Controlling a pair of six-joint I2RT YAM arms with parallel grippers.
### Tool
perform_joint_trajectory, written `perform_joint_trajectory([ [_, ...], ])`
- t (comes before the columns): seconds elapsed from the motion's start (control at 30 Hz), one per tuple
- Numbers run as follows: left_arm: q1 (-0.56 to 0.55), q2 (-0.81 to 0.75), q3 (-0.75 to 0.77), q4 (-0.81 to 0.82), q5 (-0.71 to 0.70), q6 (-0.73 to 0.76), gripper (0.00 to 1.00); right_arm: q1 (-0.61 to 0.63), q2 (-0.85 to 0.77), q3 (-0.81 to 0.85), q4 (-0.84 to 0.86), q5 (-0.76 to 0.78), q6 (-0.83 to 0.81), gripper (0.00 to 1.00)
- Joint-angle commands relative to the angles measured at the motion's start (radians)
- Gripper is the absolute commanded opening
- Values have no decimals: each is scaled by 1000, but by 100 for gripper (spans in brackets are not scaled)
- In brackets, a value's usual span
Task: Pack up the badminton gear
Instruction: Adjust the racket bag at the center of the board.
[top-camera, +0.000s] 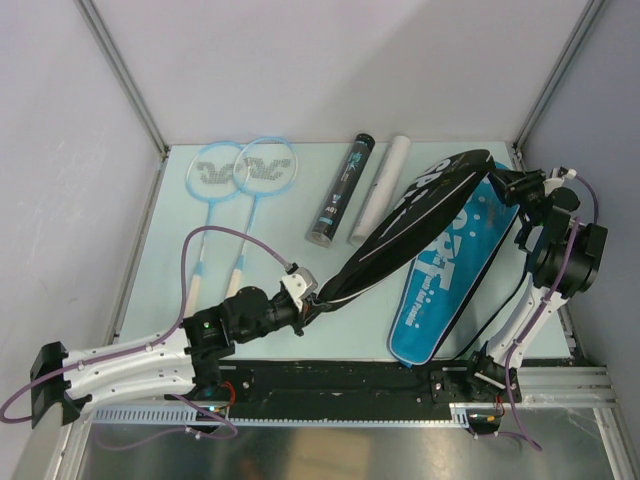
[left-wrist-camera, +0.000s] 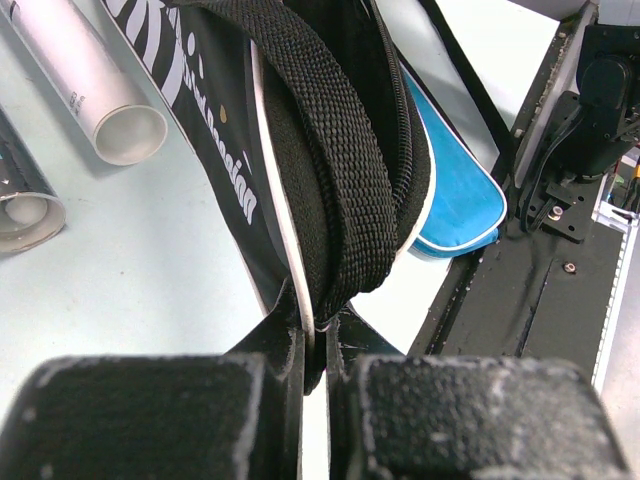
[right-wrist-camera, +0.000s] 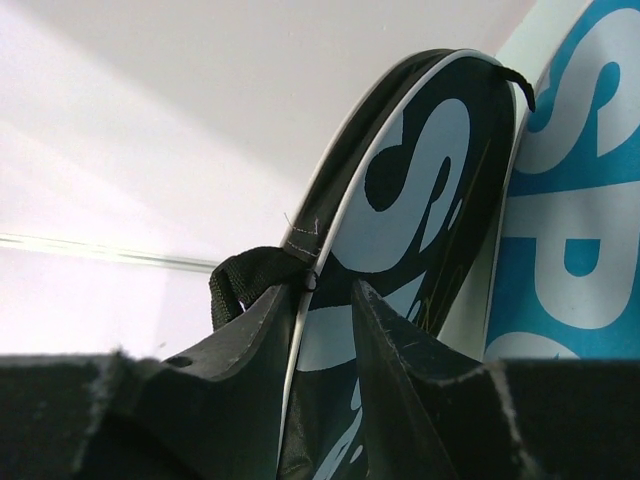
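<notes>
A black "SPORT" bag (top-camera: 420, 220) stretches slantwise over the table, partly across a blue bag (top-camera: 455, 280) lying flat beneath it. My left gripper (top-camera: 312, 300) is shut on the black bag's narrow end, pinching its white-piped edge and woven strap (left-wrist-camera: 340, 170) between the jaws (left-wrist-camera: 320, 330). My right gripper (top-camera: 503, 183) is at the bag's wide end (right-wrist-camera: 420, 180), with its jaws (right-wrist-camera: 330, 290) on either side of the piped rim. Two light-blue rackets (top-camera: 240, 170) lie side by side at the far left. A black tube (top-camera: 340, 195) and a white tube (top-camera: 380, 190) lie between rackets and bags.
Pale walls and metal frame posts (top-camera: 120, 70) close in the table on three sides. A black rail (top-camera: 350, 380) runs along the near edge, carrying both arm bases. The blue bag's handle end (left-wrist-camera: 455, 190) reaches almost to that rail.
</notes>
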Motion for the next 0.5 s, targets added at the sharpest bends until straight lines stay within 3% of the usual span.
perform_joint_trajectory([
  [0.0,8,-18,27,62,23,-35,0,0,20,0,123,3,48,37],
  [0.1,9,-16,28,61,22,-35,0,-2,20,0,126,2,49,37],
  [0.23,9,-12,28,61,21,-35,0,-6,14,-1,120,0,45,24],
  [0.47,12,-9,28,61,22,-34,0,-10,10,0,81,10,18,23],
])
